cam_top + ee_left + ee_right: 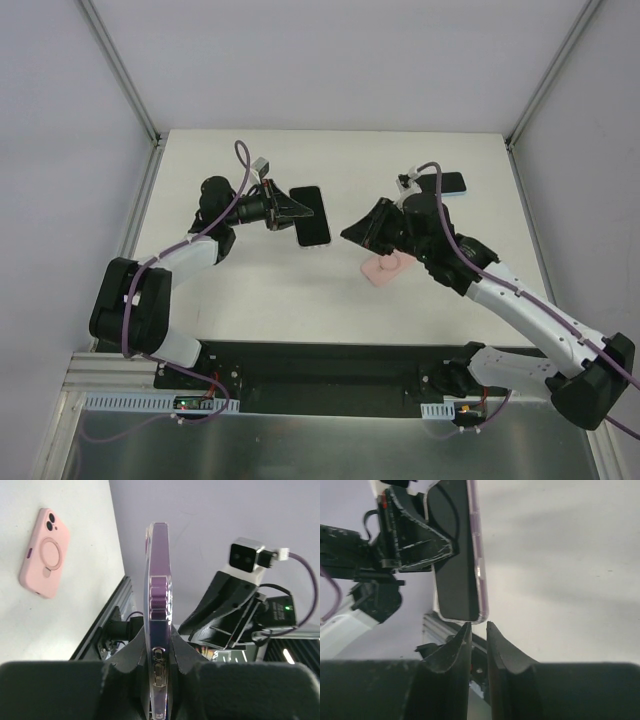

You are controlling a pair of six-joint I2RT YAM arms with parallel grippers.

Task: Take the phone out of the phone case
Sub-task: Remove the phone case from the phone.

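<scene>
Two grippers engaged: left gripper (159,649) clamped on phone (310,215), right gripper (478,627) slightly open, empty, just below phone's corner; next probably pinch the case (482,555) rim there and peel

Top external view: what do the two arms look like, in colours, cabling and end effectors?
Both the left arm and right arm have white links between bulky black joints. A purple cable runs along the outside of each one. Each end effector has two black, wedge-shaped fingers. The wrist camera is a small grey box with a white plug.
</scene>
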